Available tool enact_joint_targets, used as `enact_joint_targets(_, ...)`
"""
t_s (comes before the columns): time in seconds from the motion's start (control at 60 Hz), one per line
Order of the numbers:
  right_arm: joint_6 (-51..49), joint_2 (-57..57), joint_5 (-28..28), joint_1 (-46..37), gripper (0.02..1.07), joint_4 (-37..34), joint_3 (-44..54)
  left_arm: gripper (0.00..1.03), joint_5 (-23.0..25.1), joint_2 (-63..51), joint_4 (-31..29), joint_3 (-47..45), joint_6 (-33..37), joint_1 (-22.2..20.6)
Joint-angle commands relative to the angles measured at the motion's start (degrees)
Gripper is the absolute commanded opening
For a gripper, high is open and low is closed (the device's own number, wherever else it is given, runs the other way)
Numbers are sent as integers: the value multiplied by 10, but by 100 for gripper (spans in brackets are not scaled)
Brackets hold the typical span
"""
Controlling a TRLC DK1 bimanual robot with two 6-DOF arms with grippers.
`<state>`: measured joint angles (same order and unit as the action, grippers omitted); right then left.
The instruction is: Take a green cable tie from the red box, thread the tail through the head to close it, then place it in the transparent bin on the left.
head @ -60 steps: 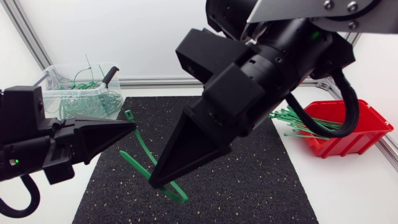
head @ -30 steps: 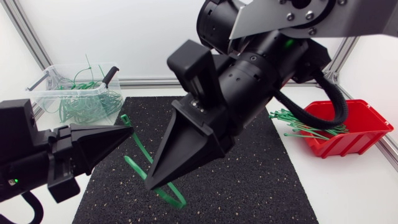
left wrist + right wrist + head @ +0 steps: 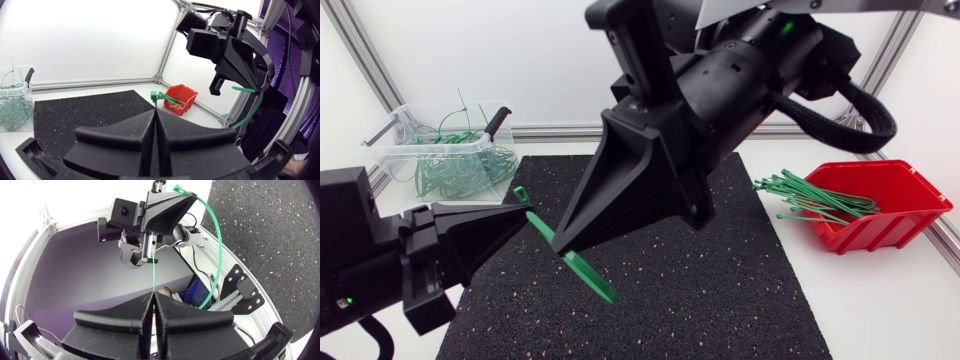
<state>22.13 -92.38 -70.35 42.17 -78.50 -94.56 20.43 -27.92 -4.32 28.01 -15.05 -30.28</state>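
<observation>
Left gripper (image 3: 527, 207) and right gripper (image 3: 557, 248) are shown clamped on the green cable tie (image 3: 592, 277); threading is judged in hand, tail-to-head alignment being required next.

The right end effector (image 3: 558, 248) hides part of the cable tie (image 3: 592, 278).

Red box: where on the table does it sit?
In the head view, the red box sits at the right, beside the black mat, holding green cable ties.
</observation>
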Motion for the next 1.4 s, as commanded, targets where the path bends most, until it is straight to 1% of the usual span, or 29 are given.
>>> enact_joint_targets(0.0, 22, -3, -14, -14, 7, -20, 0, 3, -13, 6, 12, -6, -6, -12)
enact_joint_targets(0.083, 29, -2, -24, -22, 7, -24, 5, 3, -21, 6, 16, -4, -7, -20)
enact_joint_targets(0.15, 34, 1, -36, -31, 7, -30, 5, 3, -40, 5, 22, -2, -7, -36)
enact_joint_targets(0.217, 36, 4, -43, -33, 7, -32, 6, 3, -67, 1, 31, -3, -5, -62)
enact_joint_targets(0.433, 34, -2, -64, -27, 7, -32, 14, 3, -142, -16, 72, -1, -2, -123)
enact_joint_targets(0.583, 26, -2, -77, -31, 7, -34, 24, 3, -172, -25, 94, -7, -2, -149)
enact_joint_targets(0.633, 24, -2, -78, -31, 7, -34, 25, 3, -174, -26, 94, -8, -2, -153)
enact_joint_targets(0.75, 23, 0, -81, -33, 7, -33, 30, 3, -197, -25, 101, -10, -3, -166)
enact_joint_targets(0.85, 23, -1, -82, -34, 7, -32, 32, 3, -203, -23, 107, -15, -11, -171)
enact_joint_targets(1.0, 23, -3, -84, -39, 7, -26, 35, 3, -224, -13, 104, -22, -19, -199)
enact_joint_targets(1.15, 23, -9, -84, -41, 7, -20, 39, 3, -225, 1, 95, -26, -29, -206)
enact_joint_targets(1.25, 23, -13, -84, -39, 7, -19, 39, 3, -218, 9, 85, -24, -38, -212)
enact_joint_targets(1.317, 25, -18, -84, -37, 7, -19, 35, 3, -198, 14, 75, -21, -47, -210)
enact_joint_targets(1.383, 26, -24, -84, -32, 7, -19, 31, 3, -192, 15, 71, -21, -52, -210)
